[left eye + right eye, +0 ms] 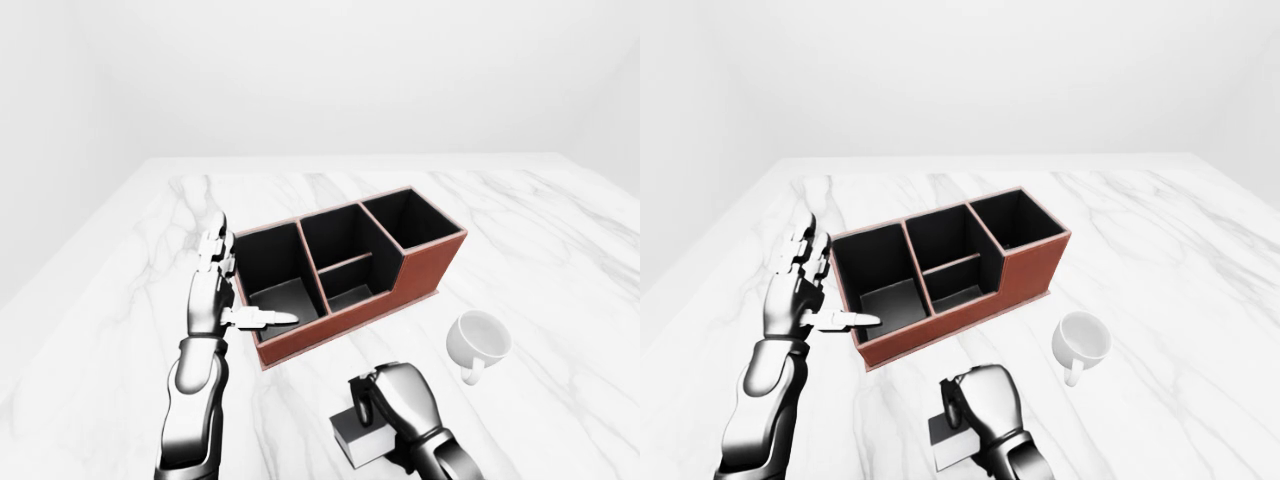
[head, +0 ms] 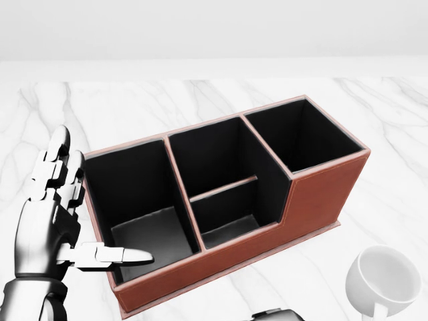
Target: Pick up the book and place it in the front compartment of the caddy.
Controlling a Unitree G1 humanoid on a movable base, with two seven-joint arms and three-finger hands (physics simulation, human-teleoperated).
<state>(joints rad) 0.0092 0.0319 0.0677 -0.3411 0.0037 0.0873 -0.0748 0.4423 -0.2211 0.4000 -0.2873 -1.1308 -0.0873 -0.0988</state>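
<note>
Left-eye view: caddy [image 1: 345,272] mid-frame on marble table [image 1: 560,250], red-brown walls, black inside, long axis running lower-left to upper-right. Four compartments visible: one at the left end, a middle pair split by a low divider, a taller one at the right end. All look empty. Left hand [image 1: 212,295] upright beside the caddy's left end, fingers extended and close together pointing up, thumb sticking out sideways over the left compartment's lower rim. Not gripping anything. Right hand [image 1: 397,397] low in frame, below the caddy, fingers curled down over the book [image 1: 362,438]. Book flat on the table, dark cover, pale page edge showing, well apart from the caddy. Contact between fingers and book looks likely; full grasp can't be confirmed. White mug [image 1: 478,340] right of the hand, standing upright with the opening facing up, handle at the bottom, near the caddy's lower right side.

Head view: tighter on the caddy, fills most of the frame. Left hand at the left edge, same pose, thumb tip over the left compartment. Only a dark sliver of the right hand at the bottom edge, centre-right; fingers not readable here. Mug in the bottom right corner, partly cut off. Book out of frame.

Right-eye view: same layout shifted left. Right hand knuckles up, fingers wrapped down onto the book's upper edge, book partly hidden under the hand.
</note>
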